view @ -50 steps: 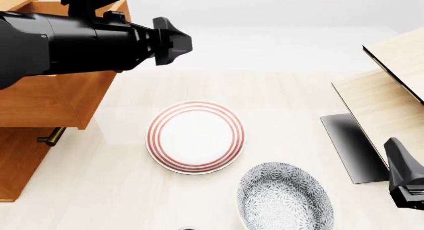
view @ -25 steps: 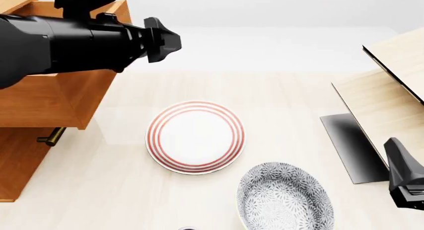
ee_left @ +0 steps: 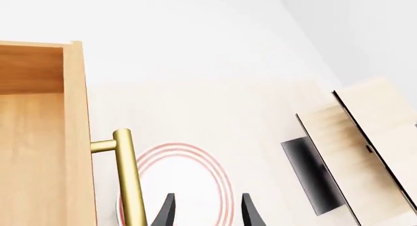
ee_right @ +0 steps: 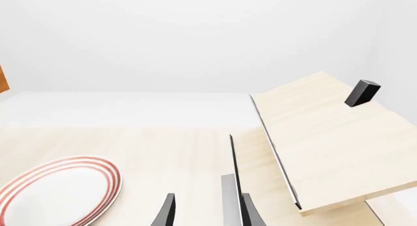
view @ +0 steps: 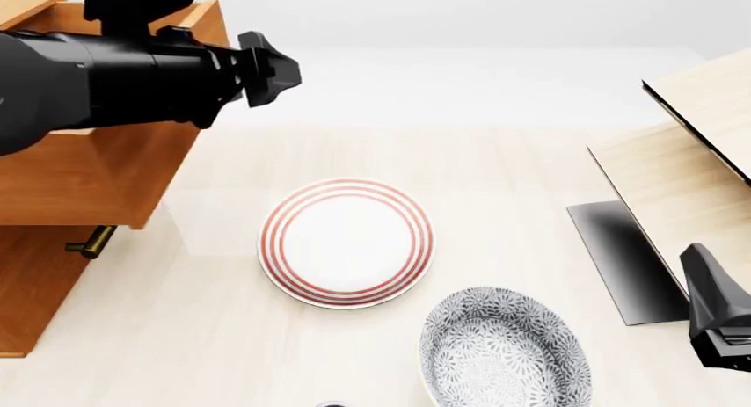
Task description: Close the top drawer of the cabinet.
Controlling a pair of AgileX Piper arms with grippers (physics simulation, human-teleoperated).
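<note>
The cabinet (view: 30, 293) stands at the table's left. Its top drawer (view: 83, 178) is pulled out to the right. The left wrist view shows the drawer's open inside (ee_left: 32, 138) and the brass handle (ee_left: 130, 182) on its front panel. My left gripper (view: 276, 69) (ee_left: 207, 214) is open and empty. It hovers just right of the drawer front, close beside the handle and above the table. My right gripper (view: 716, 319) (ee_right: 207, 214) is open and empty at the near right, far from the cabinet.
A red-ringed white plate (view: 346, 242) (ee_right: 58, 192) lies mid-table, with a grey patterned bowl (view: 505, 350) nearer me. A pale wood unit with a black panel (view: 692, 170) (ee_right: 325, 138) stands at the right. A lower drawer's brass handle (view: 91, 242) sticks out beneath the top drawer.
My left gripper has moved left, closer to the top drawer's front. The right arm has not moved.
</note>
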